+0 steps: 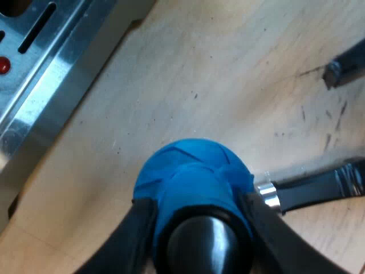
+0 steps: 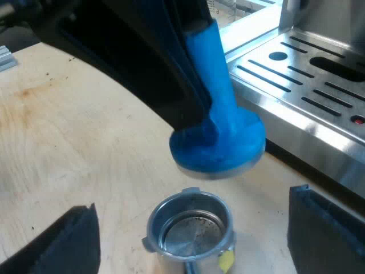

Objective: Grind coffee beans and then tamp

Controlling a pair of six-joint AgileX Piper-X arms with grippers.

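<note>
My left gripper is shut on the blue tamper, its black fingers pressed on both sides of the stem under the black knob. From the right wrist view the tamper hangs base down, a little above the metal holder and apart from it. The holder stands on the wooden table, and shiny metal with a few dark specks shows in its basket. The dark handle with a silver collar runs away from under the tamper. My right gripper is open, one finger on each side of the holder.
The espresso machine's slotted steel drip tray lies close beside the holder; its edge is also near the tamper. A small red dot sits on the tray. A measuring glass stands beyond it. Bare wooden table surrounds the holder.
</note>
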